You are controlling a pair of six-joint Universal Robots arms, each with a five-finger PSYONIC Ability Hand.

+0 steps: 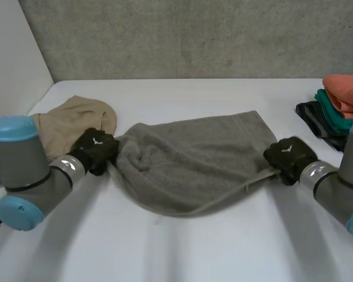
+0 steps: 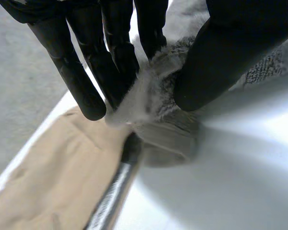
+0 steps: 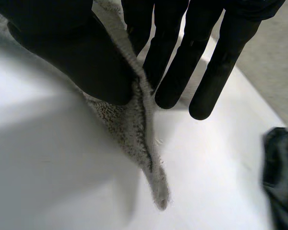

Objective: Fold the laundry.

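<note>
White desk (image 1: 223, 247), grey towel (image 1: 188, 158) stretched between hands. Left hand (image 1: 95, 150) pinching its left end, right hand (image 1: 289, 155) pinching its right corner. Beige cloth (image 1: 59, 126) just beside left hand.

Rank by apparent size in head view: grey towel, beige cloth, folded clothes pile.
1. grey towel, clearly largest.
2-3. beige cloth and folded clothes pile look alike; pile is cut off, so unranked.
</note>
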